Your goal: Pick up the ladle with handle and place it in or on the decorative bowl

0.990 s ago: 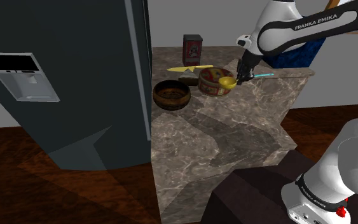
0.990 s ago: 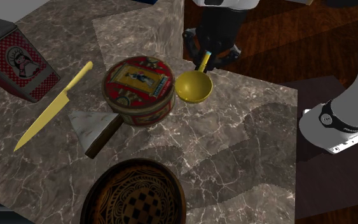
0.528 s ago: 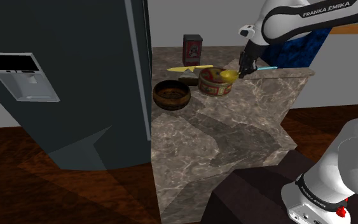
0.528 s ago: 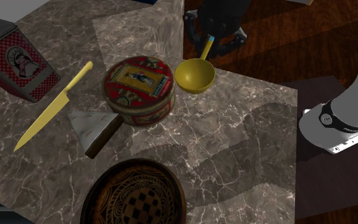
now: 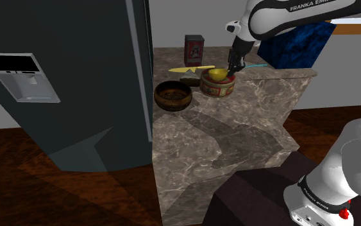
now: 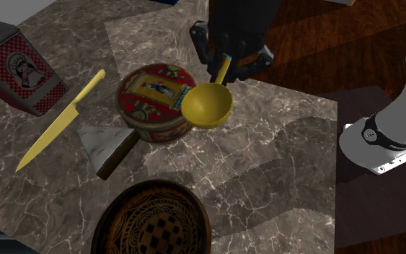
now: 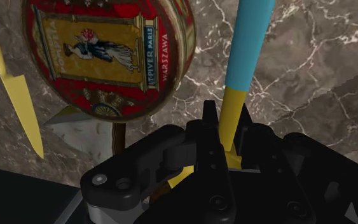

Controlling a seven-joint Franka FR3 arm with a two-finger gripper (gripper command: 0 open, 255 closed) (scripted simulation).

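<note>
1. Yellow in the cup and lower shaft and blue along the rest of its handle, the ladle (image 6: 206, 105) hangs from the gripper (image 6: 226, 61), clear of the marble counter (image 6: 266, 166).
2. In the wrist view, the two black fingers (image 7: 208, 137) pinch the yellow part of the handle between them. The blue length runs on past their tips.
3. In the second exterior view, the cup sits at 3 o'clock of the round red tin (image 6: 154, 101) and overlaps its rim. Whether it touches the lid cannot be told.
4. In the shoulder view, the cup shows over the top of that tin, with the gripper at its 1 o'clock.
5. A decorative bowl (image 6: 154, 220), dark brown with a chequered pattern inside, stands at 6 o'clock of the round red tin in the second exterior view. It is well apart from the ladle.
6. In that view a yellow knife (image 6: 60, 121) lies at 9 o'clock of the tin, slanting across the marble.
7. A white-bladed tool (image 6: 106, 146) with a dark handle lies at 7 o'clock of the tin, just beside its wall.
8. A rectangular tin (image 6: 17, 68), red with a checked side, rests at 10 o'clock beyond the knife.
9. In the shoulder view, a dark fridge (image 5: 63, 77) rises at 9 o'clock of the counter. The stand (image 5: 256, 192) sits at 5 o'clock.
</note>
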